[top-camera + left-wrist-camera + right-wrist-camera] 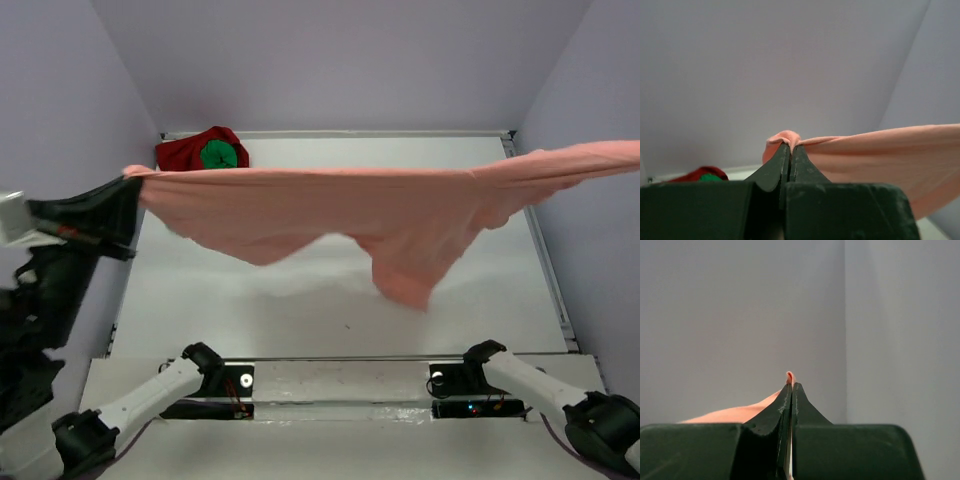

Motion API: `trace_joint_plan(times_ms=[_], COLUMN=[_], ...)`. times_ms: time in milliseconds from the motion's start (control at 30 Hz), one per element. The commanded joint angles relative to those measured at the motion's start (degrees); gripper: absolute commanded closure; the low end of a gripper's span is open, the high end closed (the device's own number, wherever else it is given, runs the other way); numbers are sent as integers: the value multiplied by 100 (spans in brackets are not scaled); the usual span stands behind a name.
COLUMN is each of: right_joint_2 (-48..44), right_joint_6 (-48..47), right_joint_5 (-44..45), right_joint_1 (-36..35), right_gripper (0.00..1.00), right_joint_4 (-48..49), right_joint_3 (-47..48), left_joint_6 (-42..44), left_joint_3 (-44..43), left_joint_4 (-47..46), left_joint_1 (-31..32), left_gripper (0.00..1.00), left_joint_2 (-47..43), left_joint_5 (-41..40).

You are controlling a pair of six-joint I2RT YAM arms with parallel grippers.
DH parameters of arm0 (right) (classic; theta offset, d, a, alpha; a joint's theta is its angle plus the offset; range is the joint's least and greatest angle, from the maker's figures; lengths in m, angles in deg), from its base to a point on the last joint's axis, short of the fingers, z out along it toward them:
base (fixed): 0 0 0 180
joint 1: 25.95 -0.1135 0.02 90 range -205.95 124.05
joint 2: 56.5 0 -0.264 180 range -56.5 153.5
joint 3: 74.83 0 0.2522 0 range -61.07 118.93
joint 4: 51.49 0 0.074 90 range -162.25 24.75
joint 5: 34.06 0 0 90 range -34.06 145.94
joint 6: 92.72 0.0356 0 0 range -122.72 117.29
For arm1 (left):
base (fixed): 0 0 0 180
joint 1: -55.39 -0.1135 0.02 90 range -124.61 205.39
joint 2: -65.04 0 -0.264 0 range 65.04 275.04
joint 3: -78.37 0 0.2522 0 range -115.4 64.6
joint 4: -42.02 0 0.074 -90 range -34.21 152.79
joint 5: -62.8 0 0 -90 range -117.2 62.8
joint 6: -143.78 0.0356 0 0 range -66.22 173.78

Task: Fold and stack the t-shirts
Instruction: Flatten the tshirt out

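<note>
The large salmon-pink t-shirt (380,210) hangs stretched in the air across the table, held at both ends. My left gripper (133,185) is shut on its left end, seen pinched in the left wrist view (790,146) with the pink cloth (880,155) running off to the right. My right gripper (791,386) is shut on the right end; it is out of the top view past the right edge. The pink cloth (730,414) trails left of its fingers. The dark red t-shirt (190,150) and the bright green t-shirt (219,155) lie bunched at the table's back left corner.
The white table (300,300) lies under the hanging shirt, with a raised rim (548,260) along its right side and back. Grey walls close in on the left, back and right. Both arm bases (230,380) sit at the near edge.
</note>
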Motion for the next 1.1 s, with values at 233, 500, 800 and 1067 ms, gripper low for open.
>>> trace_joint_plan(times_ms=[233,500,800,1067], right_joint_2=[806,1457,2670,1697], right_joint_6=[700,85,-653,-1558], right_joint_5=[-1862,-1291,-755,370], right_joint_1=[802,583,65,-1189], right_gripper=[100,100,100,100], right_joint_4=[2,556,864,1689], right_joint_3=[1859,1060,1578,623], left_joint_6=[299,325,378,308], left_joint_3=[-1868,-1527,-1210,-921], left_joint_4=[-534,-1026,-1843,-1782], left_joint_1=[-1731,-1766,-1766,-1687], left_gripper=[100,100,100,100], left_joint_2=[539,1356,2279,1824], left_joint_5=[1618,1072,1247,1248])
